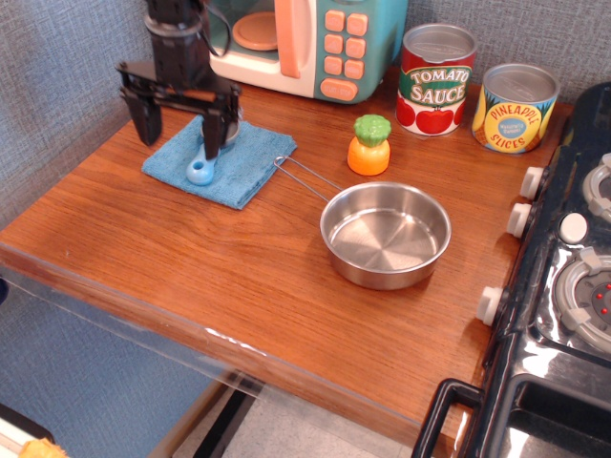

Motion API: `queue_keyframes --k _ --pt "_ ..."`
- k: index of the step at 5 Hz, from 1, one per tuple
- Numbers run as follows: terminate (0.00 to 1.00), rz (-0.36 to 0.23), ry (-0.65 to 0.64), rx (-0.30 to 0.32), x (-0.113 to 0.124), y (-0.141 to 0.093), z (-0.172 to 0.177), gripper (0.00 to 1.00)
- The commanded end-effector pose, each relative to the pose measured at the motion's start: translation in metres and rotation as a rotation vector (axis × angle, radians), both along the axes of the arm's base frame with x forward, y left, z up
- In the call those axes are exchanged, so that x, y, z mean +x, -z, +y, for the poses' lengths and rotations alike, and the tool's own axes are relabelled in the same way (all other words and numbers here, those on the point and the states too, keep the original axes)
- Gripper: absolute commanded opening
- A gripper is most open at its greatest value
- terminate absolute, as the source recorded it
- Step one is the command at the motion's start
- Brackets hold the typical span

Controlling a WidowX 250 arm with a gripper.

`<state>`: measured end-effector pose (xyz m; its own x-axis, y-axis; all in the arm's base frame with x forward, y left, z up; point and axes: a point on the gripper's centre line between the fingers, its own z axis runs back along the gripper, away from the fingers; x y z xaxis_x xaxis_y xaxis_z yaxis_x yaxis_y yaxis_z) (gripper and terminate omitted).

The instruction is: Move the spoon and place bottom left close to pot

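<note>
The spoon (200, 168) lies on a blue cloth (239, 162) at the table's back left; its light blue handle with the ring end shows, the grey bowl is partly hidden behind a finger. My gripper (179, 134) hangs open over the cloth, its two black fingers spread wide, the right fingertip (210, 148) just above the spoon's handle. It holds nothing. The pot (386, 235), a shallow shiny steel pan with a thin wire handle pointing to the cloth, stands right of the middle of the table.
A toy microwave (305, 43) stands at the back. A tomato sauce can (436, 80) and a pineapple slices can (516, 107) stand at the back right. An orange and green toy (369, 145) sits behind the pot. A black stove (563, 286) borders the right.
</note>
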<state>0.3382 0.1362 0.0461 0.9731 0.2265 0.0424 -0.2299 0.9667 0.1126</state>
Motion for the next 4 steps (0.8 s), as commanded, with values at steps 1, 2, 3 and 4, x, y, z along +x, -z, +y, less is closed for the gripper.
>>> queue_keyframes --k 1,2,3,4 --pt "0.0 -0.034 0.003 0.016 0.009 -0.005 0.001 1.0" --pt "0.0 -0.022 0.004 0.018 0.012 0.001 -0.002 1.0" --pt "0.0 -0.011 0.002 0.021 0.014 0.005 -0.004 1.0" --pt "0.0 -0.009 0.003 0.021 0.015 0.006 -0.006 0.0"
